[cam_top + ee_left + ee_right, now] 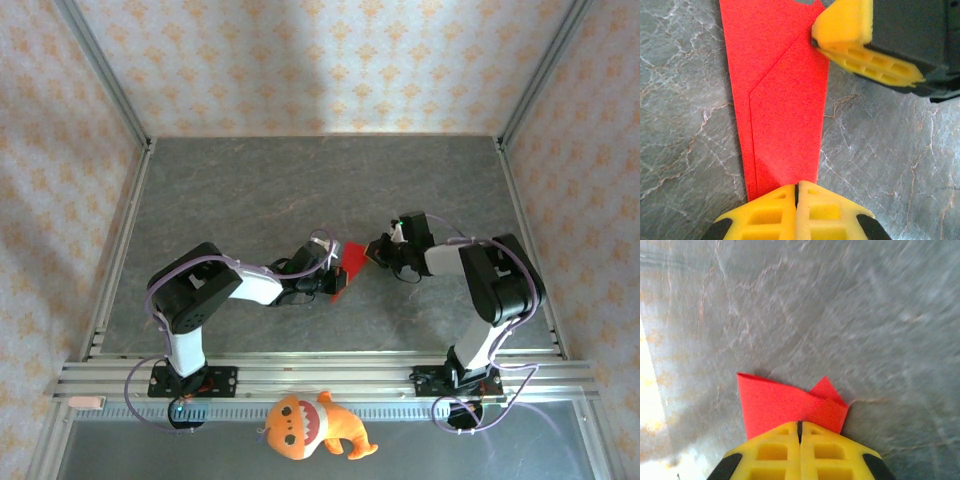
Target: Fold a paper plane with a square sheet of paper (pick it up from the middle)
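Spanning both claws, folded paper [785, 115] ran lengthwise straight ahead of left gripper [797, 192] | both clamped onto it | right gripper [800, 426] apparently at far corner.

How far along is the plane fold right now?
Done: the red paper already shows a diagonal crease and overlapping flaps. In hand: left gripper and right gripper each pinch an opposite end. Left: it is not yet a dart with a centre ridge.

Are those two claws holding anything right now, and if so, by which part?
Yes. Both are shut on the folded red paper: the left claw pinches its narrow end, the right claw pinches the edge at the wider, opposite end.
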### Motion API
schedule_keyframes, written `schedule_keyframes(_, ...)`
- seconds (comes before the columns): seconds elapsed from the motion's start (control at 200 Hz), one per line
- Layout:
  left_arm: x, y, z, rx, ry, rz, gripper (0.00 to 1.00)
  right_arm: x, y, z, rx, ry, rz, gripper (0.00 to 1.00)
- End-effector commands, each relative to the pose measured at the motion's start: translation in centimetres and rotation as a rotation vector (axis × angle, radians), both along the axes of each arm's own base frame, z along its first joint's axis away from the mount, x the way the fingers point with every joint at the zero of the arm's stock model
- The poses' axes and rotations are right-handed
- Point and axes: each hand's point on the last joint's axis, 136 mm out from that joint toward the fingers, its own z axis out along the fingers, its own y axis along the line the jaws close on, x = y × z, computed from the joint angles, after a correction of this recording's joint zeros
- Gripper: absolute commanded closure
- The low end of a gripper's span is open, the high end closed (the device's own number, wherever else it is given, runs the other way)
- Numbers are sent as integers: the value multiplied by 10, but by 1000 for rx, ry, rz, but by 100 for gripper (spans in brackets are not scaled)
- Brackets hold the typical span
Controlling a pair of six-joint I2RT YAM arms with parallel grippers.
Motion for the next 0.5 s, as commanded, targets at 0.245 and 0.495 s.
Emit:
schedule_keyframes(0.245, -75, 85, -108, 396, 314, 10, 100, 27, -45, -14, -90, 7, -119, 97)
schedule_keyframes(0.495, -72, 81, -105, 385, 309, 9, 100, 36, -48, 0, -102, -31, -116, 98)
